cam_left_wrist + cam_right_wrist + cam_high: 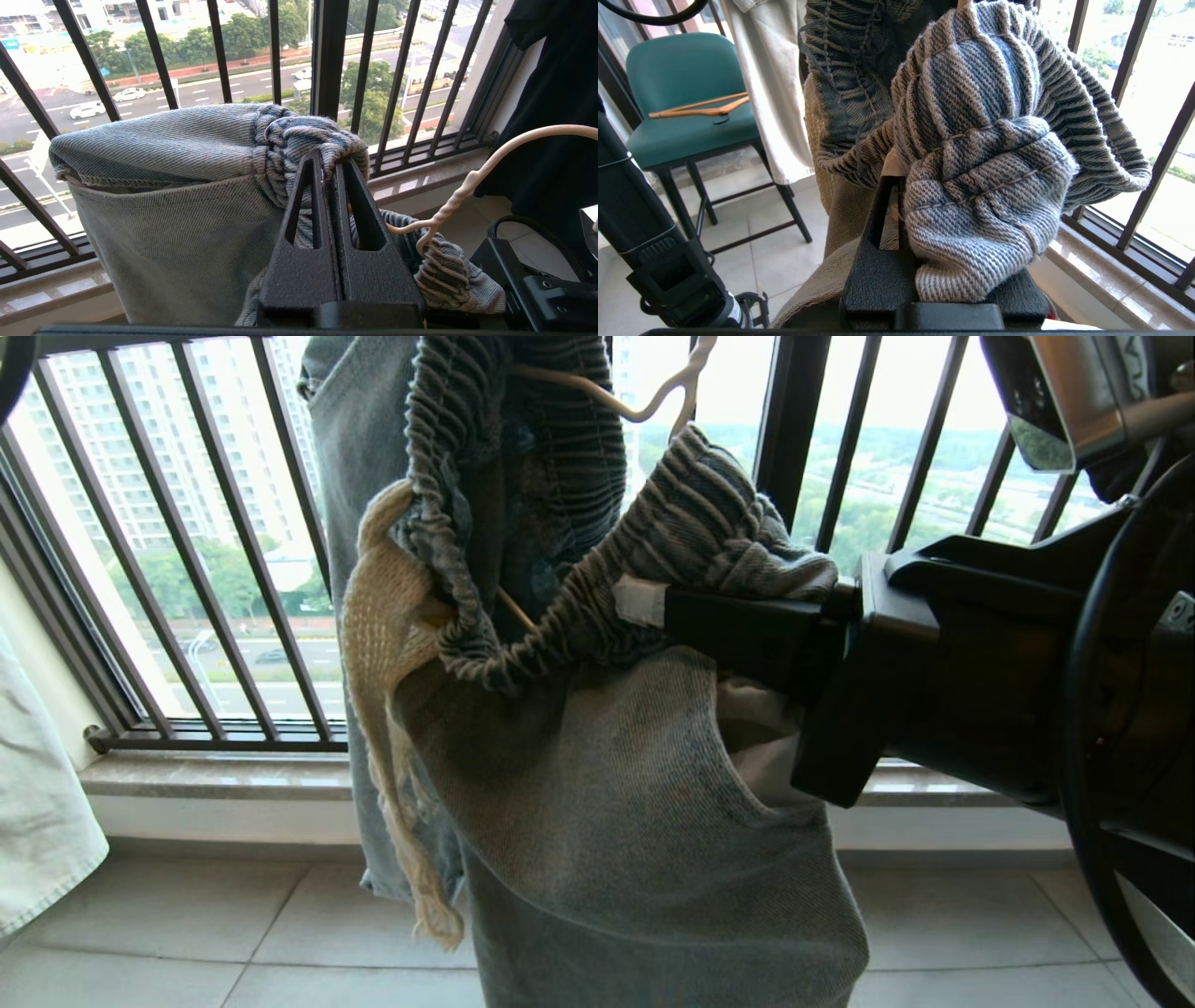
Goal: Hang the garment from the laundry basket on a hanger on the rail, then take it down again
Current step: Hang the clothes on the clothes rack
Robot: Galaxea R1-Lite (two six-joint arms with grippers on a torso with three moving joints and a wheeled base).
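Looking ahead at a black barred window railing [187, 569], we see the denim shorts [607, 821] hanging mid-view, their cream drawstring [387, 644] dangling at nine o'clock. The cream wire hanger [653, 397] pokes out of the waistband toward twelve o'clock. Our left gripper [329, 161] is pinched closed on bunched waistband fabric. At three o'clock, our right gripper [653, 607] is clamped nearly closed on the ribbed waistband [985, 186].
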